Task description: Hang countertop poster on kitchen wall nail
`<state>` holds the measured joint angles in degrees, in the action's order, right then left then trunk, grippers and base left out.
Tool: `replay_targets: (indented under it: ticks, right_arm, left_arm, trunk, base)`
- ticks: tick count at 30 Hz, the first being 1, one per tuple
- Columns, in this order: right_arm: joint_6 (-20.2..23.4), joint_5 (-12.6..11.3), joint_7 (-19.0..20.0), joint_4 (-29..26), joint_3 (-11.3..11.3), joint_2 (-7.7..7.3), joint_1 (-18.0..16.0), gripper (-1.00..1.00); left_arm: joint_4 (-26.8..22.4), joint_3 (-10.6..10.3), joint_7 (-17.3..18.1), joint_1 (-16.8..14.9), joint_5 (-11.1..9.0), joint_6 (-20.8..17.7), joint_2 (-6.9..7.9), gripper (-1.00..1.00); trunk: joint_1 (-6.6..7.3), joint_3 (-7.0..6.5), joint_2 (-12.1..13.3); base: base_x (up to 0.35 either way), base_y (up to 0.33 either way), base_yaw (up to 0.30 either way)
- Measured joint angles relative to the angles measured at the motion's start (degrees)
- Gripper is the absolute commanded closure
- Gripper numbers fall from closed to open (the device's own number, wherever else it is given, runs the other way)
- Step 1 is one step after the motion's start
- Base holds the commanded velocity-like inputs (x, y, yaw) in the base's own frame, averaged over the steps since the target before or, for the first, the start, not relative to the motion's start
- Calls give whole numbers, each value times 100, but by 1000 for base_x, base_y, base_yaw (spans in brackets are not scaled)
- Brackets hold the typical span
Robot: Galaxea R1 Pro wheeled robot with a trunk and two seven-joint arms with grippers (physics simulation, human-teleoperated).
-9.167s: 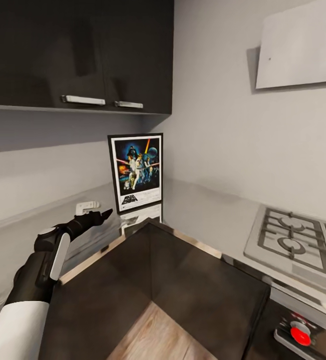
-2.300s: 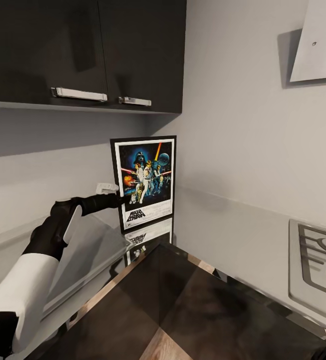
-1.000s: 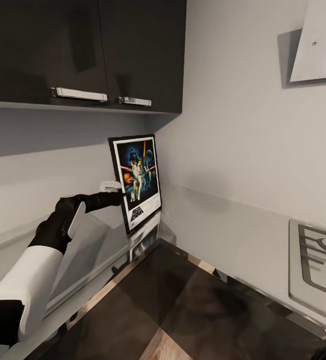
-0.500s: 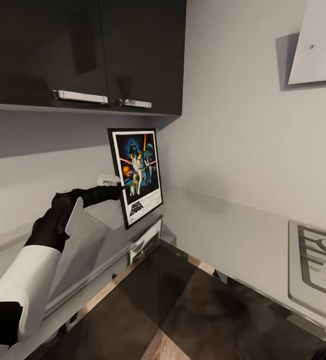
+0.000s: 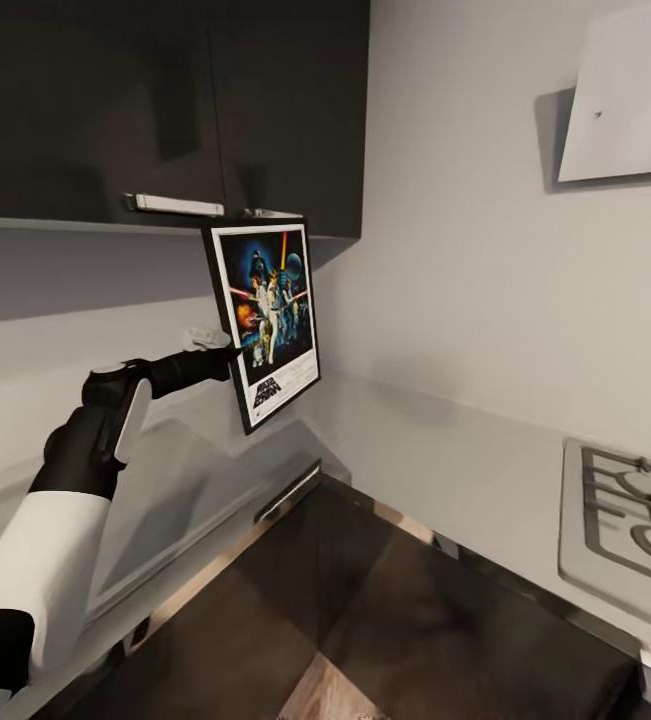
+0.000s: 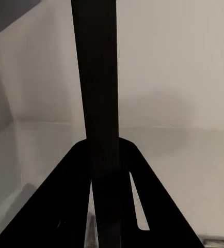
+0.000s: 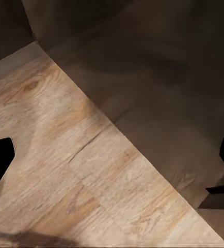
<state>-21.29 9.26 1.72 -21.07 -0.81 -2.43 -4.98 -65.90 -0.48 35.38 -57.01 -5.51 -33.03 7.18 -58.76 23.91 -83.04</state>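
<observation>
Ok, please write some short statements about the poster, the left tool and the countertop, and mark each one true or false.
1. The poster is lifted clear of the kitchen countertop. True.
2. The left tool grips the poster at its top edge. False: it grips the side edge nearest the arm.
3. The poster already hangs on a wall nail. False: the tool holds it in the air, in front of the dark wall cabinets.
4. A gas hob lies on the countertop to the right. True.
5. The poster's picture side faces the wall. False: it faces the head camera.
</observation>
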Motion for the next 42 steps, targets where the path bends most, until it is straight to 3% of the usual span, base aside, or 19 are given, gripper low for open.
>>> replay_targets:
  ticks: [26,31,42]
  right_arm:
    - [0,-1,-1,-5,7,-6,0,-100]
    - [0,-2,-1,-5,8,-9,0,-100]
    - [0,-1,-1,-5,8,-16,0,-100]
  left_arm:
    - [11,0,7,1,-8,-10,8,100]
    - [-10,-11,263,1,-25,-19,4,100]
    - [-389,-40,353,33,-49,-22,-69,100]
  trunk:
    - [-1,-2,0]
    - [-1,-2,0]
    - [-1,-3,0]
  base:
    - [-335,0,0]
    - [-339,0,0]
    - [-330,0,0]
